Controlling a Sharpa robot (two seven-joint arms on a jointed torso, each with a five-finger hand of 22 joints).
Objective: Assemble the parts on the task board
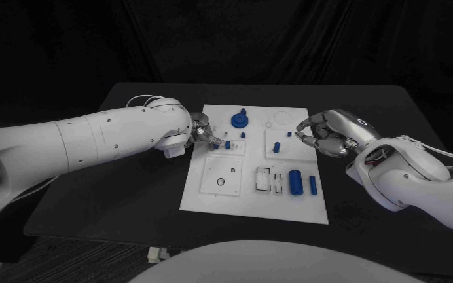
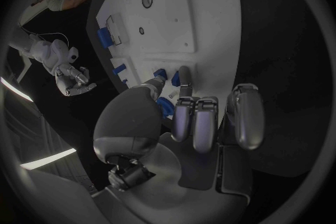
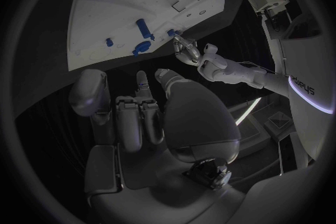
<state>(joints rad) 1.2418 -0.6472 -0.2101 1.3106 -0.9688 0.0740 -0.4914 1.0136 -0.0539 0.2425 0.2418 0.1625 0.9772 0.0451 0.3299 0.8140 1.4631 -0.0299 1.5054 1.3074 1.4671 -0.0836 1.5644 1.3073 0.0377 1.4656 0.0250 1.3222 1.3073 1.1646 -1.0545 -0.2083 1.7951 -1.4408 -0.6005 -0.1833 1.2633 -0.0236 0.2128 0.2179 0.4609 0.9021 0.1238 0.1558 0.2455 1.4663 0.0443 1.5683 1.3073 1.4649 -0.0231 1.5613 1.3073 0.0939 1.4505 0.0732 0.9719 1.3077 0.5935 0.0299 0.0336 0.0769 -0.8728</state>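
Left hand (image 1: 200, 133) fingertips stand apart at a peg (image 1: 228, 144) near the board's (image 1: 253, 204) left edge; the left wrist view shows the gap. Right hand (image 1: 326, 132) curls empty at the right edge.

The task board (image 1: 253, 204) lies in the middle of the surface (image 1: 378, 106). A round knob part (image 1: 239, 120) stands near the board's far edge. Two long parts (image 1: 295, 183) lie side by side near its right edge, toward the near side. The left hand (image 1: 200, 132) sits at the board's left edge, by a small peg (image 1: 228, 144). The right hand (image 1: 326, 133) hangs over the right edge.
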